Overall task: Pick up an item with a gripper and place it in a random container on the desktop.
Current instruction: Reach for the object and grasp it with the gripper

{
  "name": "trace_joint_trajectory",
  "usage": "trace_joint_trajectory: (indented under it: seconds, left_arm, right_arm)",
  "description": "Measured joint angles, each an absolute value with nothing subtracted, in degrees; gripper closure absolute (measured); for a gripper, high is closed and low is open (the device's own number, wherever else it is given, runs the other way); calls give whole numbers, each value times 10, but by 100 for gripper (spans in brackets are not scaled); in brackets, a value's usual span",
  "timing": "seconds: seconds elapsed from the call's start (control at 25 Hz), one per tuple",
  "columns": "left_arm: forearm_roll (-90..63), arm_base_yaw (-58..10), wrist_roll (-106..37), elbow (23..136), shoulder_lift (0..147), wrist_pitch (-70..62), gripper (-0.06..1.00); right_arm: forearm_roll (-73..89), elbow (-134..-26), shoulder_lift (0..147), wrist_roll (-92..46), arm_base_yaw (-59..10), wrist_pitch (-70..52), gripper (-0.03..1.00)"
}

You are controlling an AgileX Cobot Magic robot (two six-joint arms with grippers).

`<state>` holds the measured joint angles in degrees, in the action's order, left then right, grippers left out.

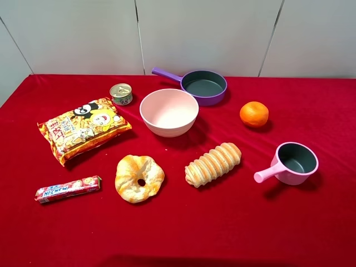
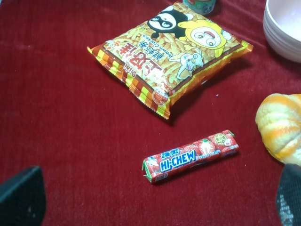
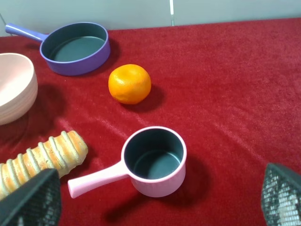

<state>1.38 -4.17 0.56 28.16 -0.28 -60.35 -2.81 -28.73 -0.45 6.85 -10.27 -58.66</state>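
Surface finishes on the tabletop (image 1: 311, 233).
We see a napped, velvet-like red cloth, a smooth matt pink bowl (image 1: 167, 129), a glossy dimpled mandarin (image 1: 254, 114) and a shiny film snack bag (image 1: 83, 129).

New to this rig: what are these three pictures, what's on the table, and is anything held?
A two-armed robot. One camera looks down from high; the arms are out of its sight. The other two sit on the wrists: the dark corners are the left gripper and right gripper, both open and empty. On the red cloth: mandarin, pink bowl, purple pan, small pink pot, ring bread, ridged roll, snack bag, candy stick, tin.
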Motion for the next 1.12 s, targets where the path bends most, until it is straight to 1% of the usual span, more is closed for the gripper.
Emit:
trace_joint_trajectory:
  seconds: [0.92,1.12]
  left_arm:
    - [14,-42,5,282,-3,-604,-3]
    - [14,-42,5,282,-3,-604,-3]
  right_arm:
    - [-28,-287,-4,69,-103,-585,33]
    - [-29,-298,43,63,-103,-566,33]
